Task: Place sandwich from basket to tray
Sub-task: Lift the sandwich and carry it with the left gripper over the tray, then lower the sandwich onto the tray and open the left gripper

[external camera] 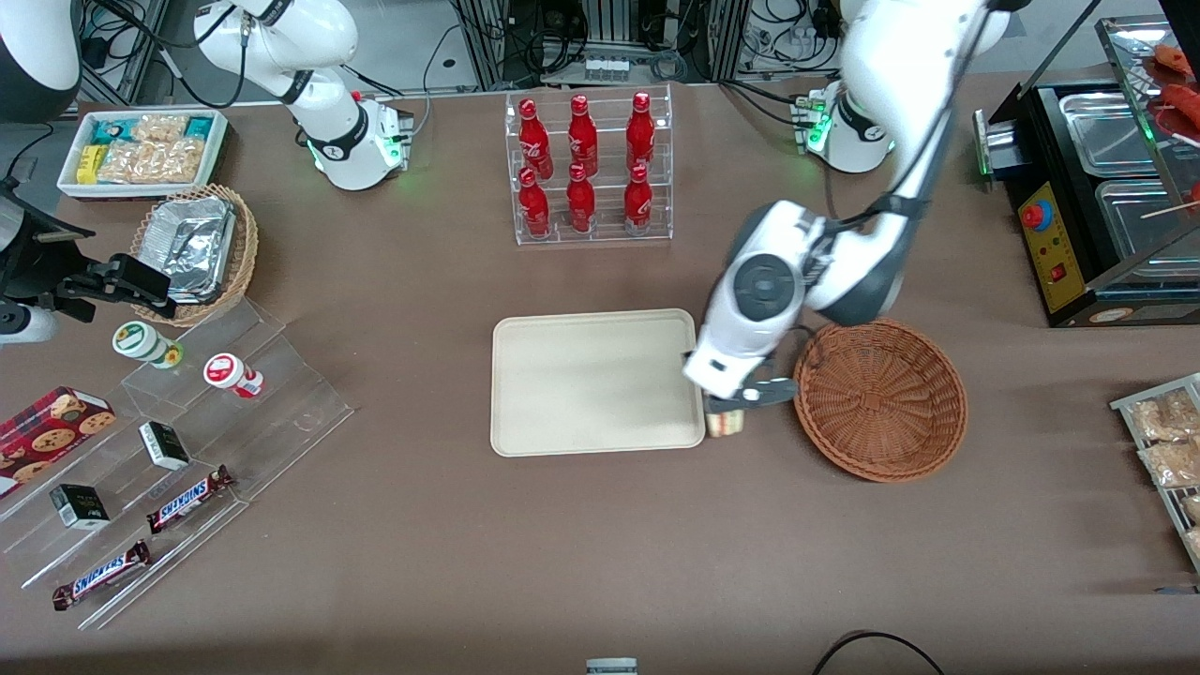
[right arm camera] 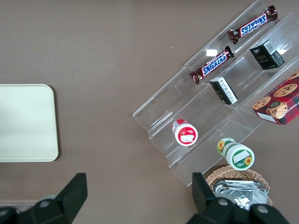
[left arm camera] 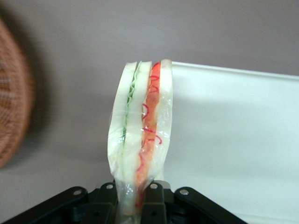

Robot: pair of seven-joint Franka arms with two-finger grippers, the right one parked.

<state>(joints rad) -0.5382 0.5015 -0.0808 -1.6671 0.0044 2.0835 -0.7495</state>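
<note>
My left gripper is shut on the sandwich, a wrapped wedge of pale bread with red and green layers. It hangs above the table in the gap between the cream tray and the reddish-brown wicker basket, just at the tray's edge. In the left wrist view the sandwich stands up from between the black fingers, with the tray on one side and the basket's rim on the other. The basket holds nothing that I can see.
A clear rack of red bottles stands farther from the front camera than the tray. A black food warmer is at the working arm's end. Stepped acrylic shelves with snacks, a tan basket of foil containers and a white snack bin lie toward the parked arm's end.
</note>
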